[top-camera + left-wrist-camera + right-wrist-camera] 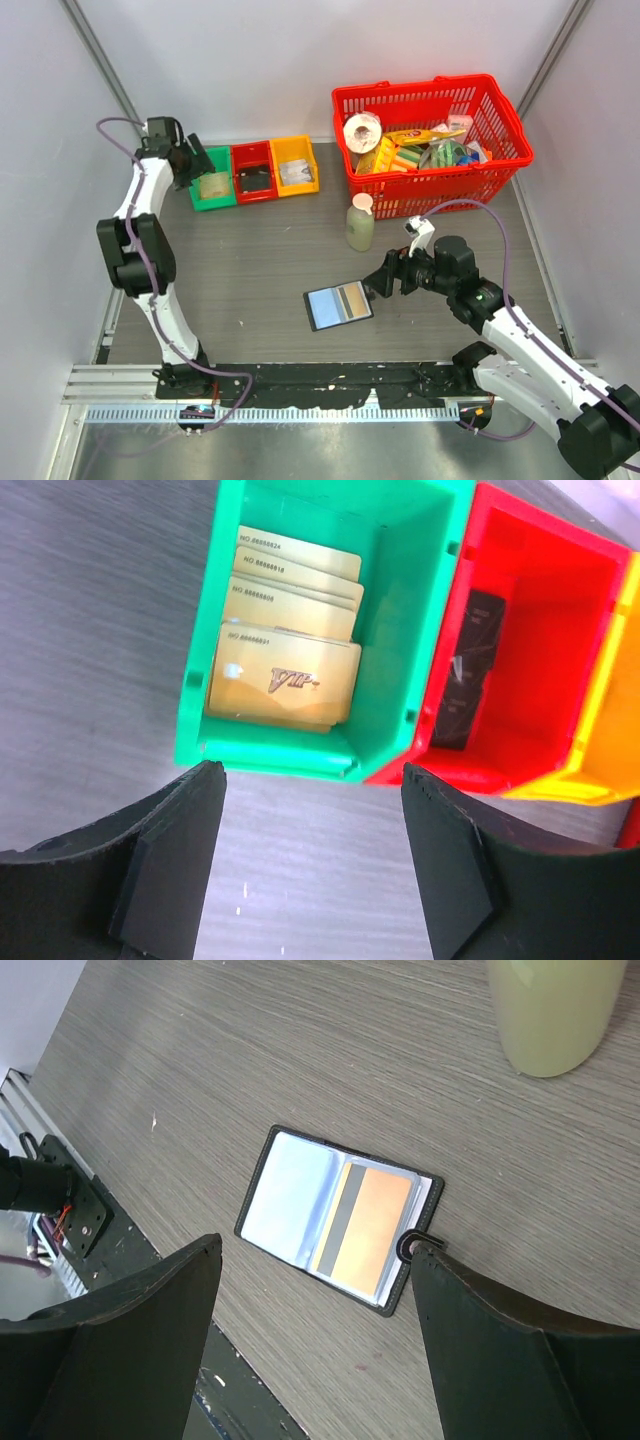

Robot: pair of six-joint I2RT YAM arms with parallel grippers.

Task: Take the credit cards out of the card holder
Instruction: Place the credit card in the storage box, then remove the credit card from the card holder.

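Grey wood-grain table (250, 260) carries everything. Nearest us, the holder (338, 305) lies open and flat, an orange card (367, 1228) in its right sleeve. Our right gripper (380, 280) hovers just beside it, jaws apart and empty. Far back, our left gripper (312, 780) hangs over the green tray (410, 630), jaws apart, gold cards (285, 675) stacked inside. We judge one card remains; the next move calls for steadying the holder and sliding it out.

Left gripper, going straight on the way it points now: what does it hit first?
Most likely the green tray, at its near wall or the stack of gold cards lying inside. The left gripper is open and aimed at that tray; depth is unclear, so which of the two cannot be settled.
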